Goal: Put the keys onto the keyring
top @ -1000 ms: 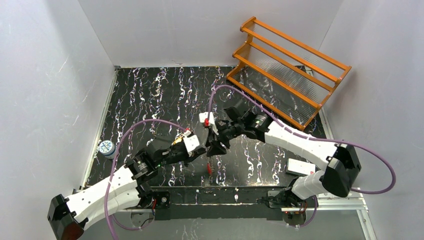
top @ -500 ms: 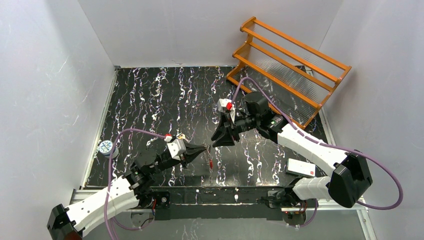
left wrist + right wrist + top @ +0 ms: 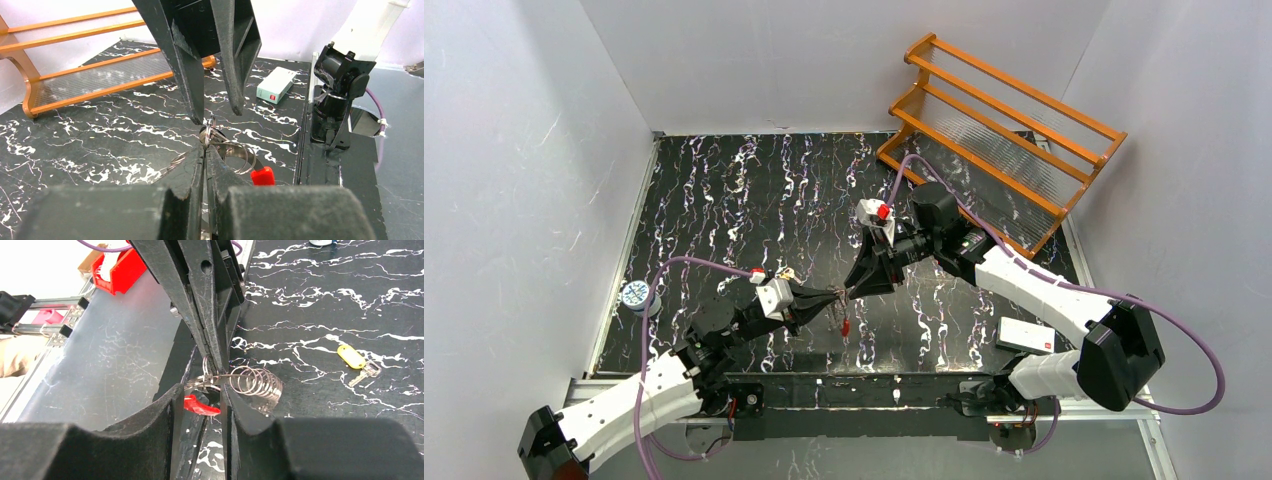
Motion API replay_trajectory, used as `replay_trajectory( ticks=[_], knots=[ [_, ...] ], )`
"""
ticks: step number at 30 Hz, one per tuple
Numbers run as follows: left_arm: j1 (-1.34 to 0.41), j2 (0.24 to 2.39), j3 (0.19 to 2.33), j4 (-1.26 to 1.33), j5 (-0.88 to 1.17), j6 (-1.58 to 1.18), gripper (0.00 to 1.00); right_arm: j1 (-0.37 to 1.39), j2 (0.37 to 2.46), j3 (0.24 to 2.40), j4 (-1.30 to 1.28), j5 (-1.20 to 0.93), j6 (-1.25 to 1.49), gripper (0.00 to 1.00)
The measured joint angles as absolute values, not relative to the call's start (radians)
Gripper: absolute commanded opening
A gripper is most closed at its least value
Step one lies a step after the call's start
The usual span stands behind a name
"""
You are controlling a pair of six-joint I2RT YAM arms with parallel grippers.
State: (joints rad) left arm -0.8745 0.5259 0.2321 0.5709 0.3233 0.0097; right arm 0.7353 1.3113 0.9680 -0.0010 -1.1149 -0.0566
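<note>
My left gripper (image 3: 205, 146) is shut on the keyring (image 3: 207, 135), a thin silvery wire ring with a coiled stretch (image 3: 241, 156) and a red piece (image 3: 262, 176) hanging below. My right gripper (image 3: 200, 395) meets it tip to tip above the table, jaws apart. They straddle the top of the ring with a gap on each side. The coil (image 3: 257, 382) sticks out to the right. The keys lie on the table behind the left wrist, silvery, with a yellow tag (image 3: 351, 356). From above, both grippers (image 3: 834, 294) (image 3: 852, 289) touch noses mid-table.
An orange slatted rack (image 3: 999, 130) stands at the back right. A white box (image 3: 1024, 335) lies near the right arm's base. A small round blue-and-white object (image 3: 636, 296) sits at the table's left edge. Purple cables loop over both arms.
The left gripper has lifted the keyring a little, close to the right gripper's tips. The right arm swung back and up a second ago. Its jaws have since narrowed around the ring.
</note>
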Motion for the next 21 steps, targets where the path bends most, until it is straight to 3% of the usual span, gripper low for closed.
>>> replay_trajectory(
  ticks=[7, 13, 20, 21],
  knots=[
    [-0.875, 0.529, 0.232, 0.575, 0.323, 0.007, 0.00, 0.735, 1.316, 0.968, 0.004, -1.127, -0.054, 0.27],
    [-0.875, 0.529, 0.232, 0.575, 0.326, 0.007, 0.00, 0.735, 1.338, 0.968, 0.002, -1.121, -0.051, 0.27],
    [-0.875, 0.533, 0.232, 0.576, 0.326, 0.007, 0.00, 0.735, 1.338, 0.968, 0.001, -1.109, -0.050, 0.01],
    [-0.875, 0.533, 0.232, 0.576, 0.326, 0.007, 0.00, 0.735, 1.338, 0.968, 0.001, -1.107, -0.049, 0.01]
  ],
)
